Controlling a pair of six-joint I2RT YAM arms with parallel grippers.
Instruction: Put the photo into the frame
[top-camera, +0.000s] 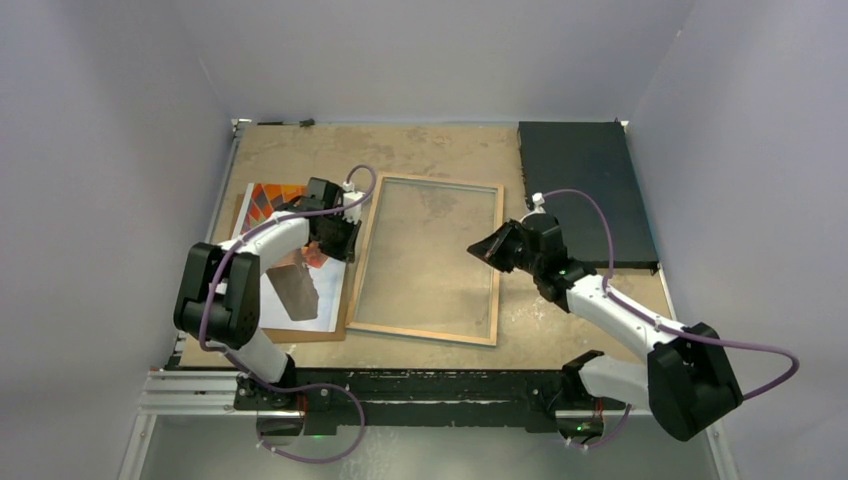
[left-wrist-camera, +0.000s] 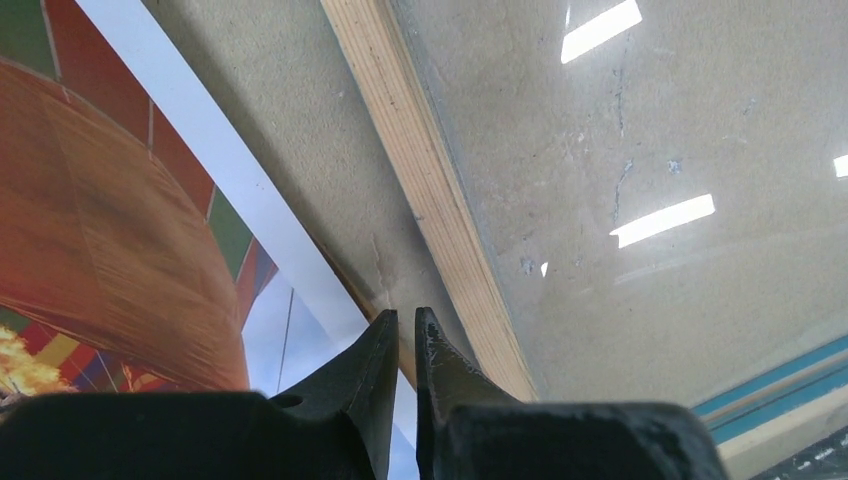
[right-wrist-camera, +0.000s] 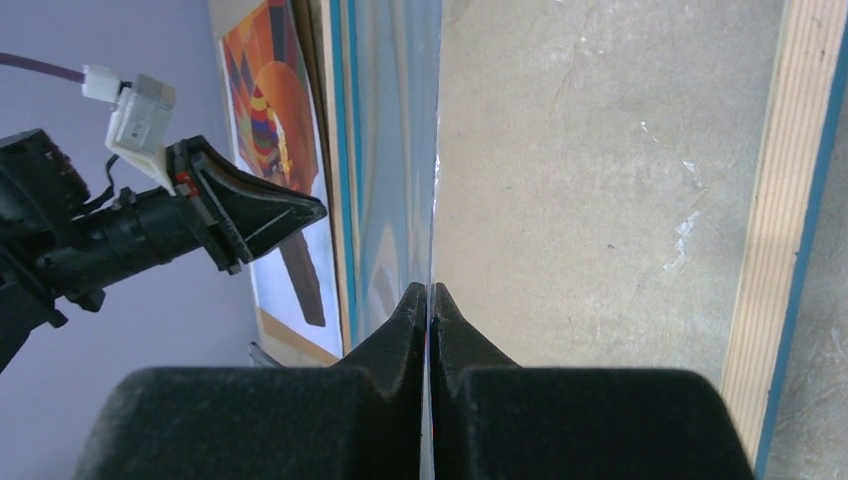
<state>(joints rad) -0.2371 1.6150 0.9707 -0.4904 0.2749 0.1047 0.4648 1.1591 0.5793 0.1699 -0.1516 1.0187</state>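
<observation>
My right gripper (right-wrist-camera: 428, 295), fingers together, holds up the frame's clear sheet; my left gripper (left-wrist-camera: 402, 330), almost closed, sits at the photo (top-camera: 268, 200), and whether it pinches the right edge I cannot tell.

Dark mat (top-camera: 585, 190) lies flat at far-right corner of scuffed tan table (top-camera: 440, 150); brown backing board (top-camera: 310, 335) sits nr left edge.

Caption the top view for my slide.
Photo insertion underway: left end effector over the photo, right end effector at the frame.

Left gripper (left-wrist-camera: 403, 318) jaws nearly together over photo's (left-wrist-camera: 110, 220) white edge; frame (left-wrist-camera: 420, 170) rim just beside, glass on right.
</observation>
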